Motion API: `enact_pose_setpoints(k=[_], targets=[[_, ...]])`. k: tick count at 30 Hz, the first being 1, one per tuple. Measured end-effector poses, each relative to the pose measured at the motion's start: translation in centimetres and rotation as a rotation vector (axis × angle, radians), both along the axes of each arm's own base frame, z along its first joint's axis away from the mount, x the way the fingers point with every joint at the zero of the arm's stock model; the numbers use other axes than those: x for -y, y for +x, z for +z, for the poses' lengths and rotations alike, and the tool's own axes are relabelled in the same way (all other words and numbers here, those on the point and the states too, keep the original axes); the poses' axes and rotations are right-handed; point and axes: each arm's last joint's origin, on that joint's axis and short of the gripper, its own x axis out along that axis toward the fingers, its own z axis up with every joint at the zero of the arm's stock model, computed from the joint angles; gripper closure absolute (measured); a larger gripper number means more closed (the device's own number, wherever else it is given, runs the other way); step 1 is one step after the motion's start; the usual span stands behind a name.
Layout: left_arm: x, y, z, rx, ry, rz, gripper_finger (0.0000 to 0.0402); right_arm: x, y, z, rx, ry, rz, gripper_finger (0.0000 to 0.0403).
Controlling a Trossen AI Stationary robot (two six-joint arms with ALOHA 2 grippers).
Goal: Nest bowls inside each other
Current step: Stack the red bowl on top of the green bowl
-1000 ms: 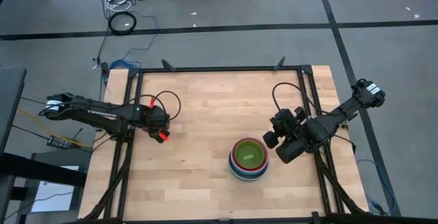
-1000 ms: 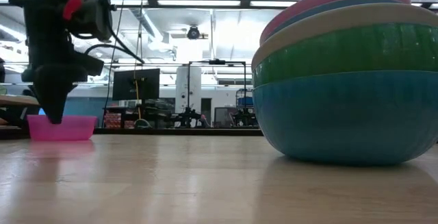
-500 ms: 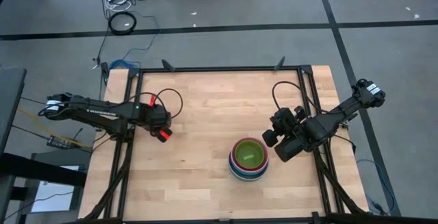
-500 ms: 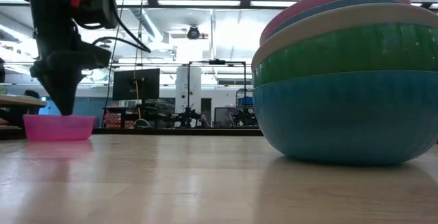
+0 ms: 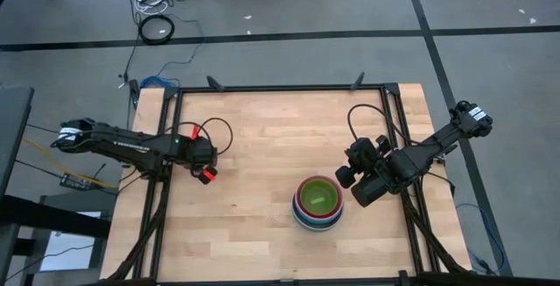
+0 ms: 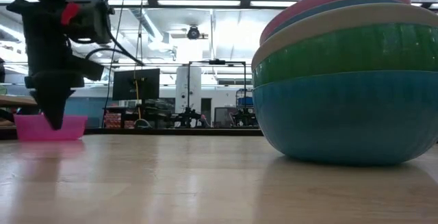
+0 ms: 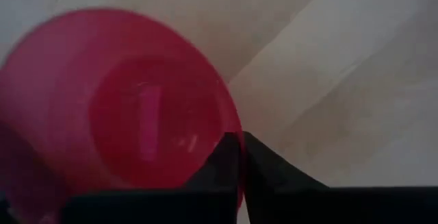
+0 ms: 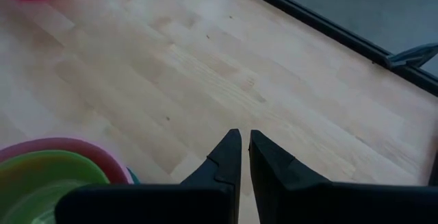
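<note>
L gripper (image 7: 241, 140) vs 1 s ago: fingers were apart over magenta bowl (image 7: 102, 135), now pinched shut on its rim; bowl nudged slightly left in low view. Bowl at left-centre of high view, on table (image 5: 262, 137), directly under L gripper. R gripper (image 8: 244, 138) closed, empty, just right of nested bowl stack (image 5: 318, 203), lower centre.

- The stack of nested bowls (image 5: 318, 204) sits upright in the lower right-centre of the high view; its layers run teal, green, white-grey, blue, pink, with a lime bowl (image 5: 320, 197) innermost.
- 1 small magenta bowl (image 6: 50, 127) stands apart at the left of the low view, its rim pinched between the closed fingers of the left gripper (image 7: 241, 144).
</note>
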Motion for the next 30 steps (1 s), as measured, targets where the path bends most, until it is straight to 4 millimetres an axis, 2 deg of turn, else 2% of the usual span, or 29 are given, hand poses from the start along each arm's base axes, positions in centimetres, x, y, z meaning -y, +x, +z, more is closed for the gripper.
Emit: enact_pose_setpoints(k=[2,5,7,11,13,14,16,20,26,30], targets=[[0.2,0.9,1.2,0.057,0.021,-0.035,0.0395,0.0,0.0,0.0,-0.001,0.0,0.0,0.0383],[0.5,3.2,4.4,0.224,0.054,-0.118,0.0396,0.1,-0.1,0.0,-0.006,-0.018,-0.003,0.0383],[1.0,5.2,7.3,0.404,0.066,-0.215,0.0397,0.3,-0.3,0.0,0.004,-0.032,-0.03,0.0383],[2.6,8.5,14.7,0.861,0.142,-0.427,0.0398,0.7,-0.8,0.1,0.008,-0.05,-0.093,0.0383],[3.2,9.4,17.4,0.98,0.197,-0.493,0.0399,0.9,-1.1,0.1,-0.007,-0.061,-0.107,0.0383],[3.4,9.8,18.1,0.989,0.219,-0.514,0.0399,1.0,-1.2,0.1,-0.024,-0.072,-0.109,0.0383],[3.7,11.0,19.0,0.98,0.259,-0.542,0.0399,1.2,-1.7,0.2,-0.041,-0.089,-0.134,0.0383],[4.7,14.8,18.8,0.976,0.243,-0.636,0.0399,0.8,-2.2,0.5,0.037,-0.118,-0.119,0.0383],[6.3,20.8,16.5,0.922,0.128,-0.786,0.0399,0.1,-2.8,1.0,0.143,-0.185,-0.073,0.0383],[7.6,23.6,15.4,0.918,0.049,-0.852,0.0399,-0.3,-2.9,1.1,0.174,-0.214,-0.048,0.0383]])
